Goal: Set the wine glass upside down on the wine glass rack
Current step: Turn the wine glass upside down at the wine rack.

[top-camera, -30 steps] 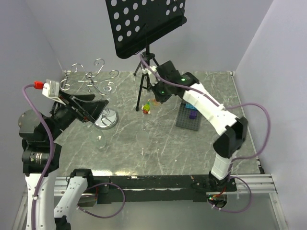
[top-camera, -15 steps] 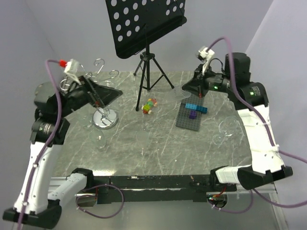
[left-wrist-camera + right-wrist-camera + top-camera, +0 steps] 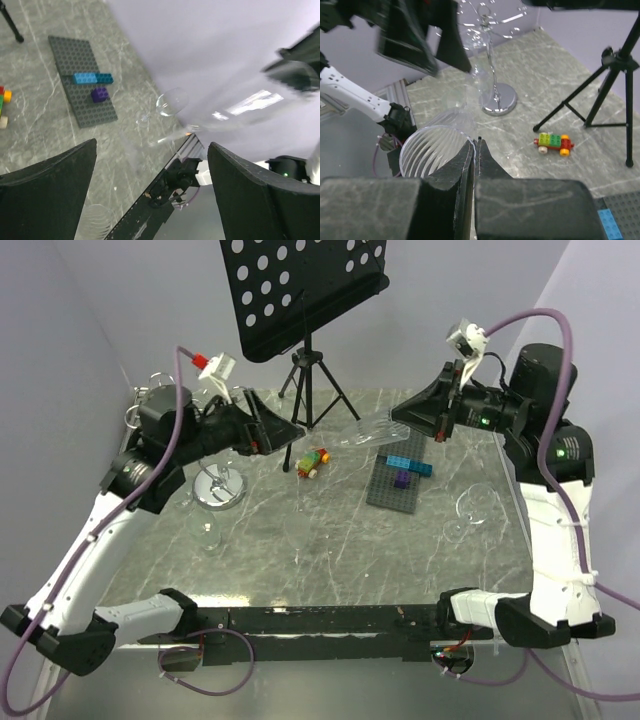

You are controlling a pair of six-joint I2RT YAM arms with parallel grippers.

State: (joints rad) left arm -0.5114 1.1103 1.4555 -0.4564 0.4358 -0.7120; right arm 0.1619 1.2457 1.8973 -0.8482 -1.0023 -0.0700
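Note:
My right gripper (image 3: 398,422) (image 3: 476,142) is shut on the rim of a clear ribbed wine glass (image 3: 358,434) (image 3: 432,152) and holds it on its side in the air, stem pointing left. In the left wrist view the held glass (image 3: 235,118) is a blurred streak. The chrome wine glass rack (image 3: 220,487) (image 3: 496,100) stands at the left; my left arm hides part of its hooks. Above and to the right of the rack base, my left gripper (image 3: 285,428) (image 3: 152,145) is open, holds nothing and faces the held glass.
A black music stand on a tripod (image 3: 310,390) stands at the back centre. A Lego car (image 3: 313,462) and a grey baseplate with blue and purple bricks (image 3: 400,490) lie mid-table. Other clear glasses rest on the table (image 3: 207,532) (image 3: 470,505).
The right arm has risen. The left gripper swung right, past the rack. The right gripper pulled back from the tripod to the right and now holds the glass higher.

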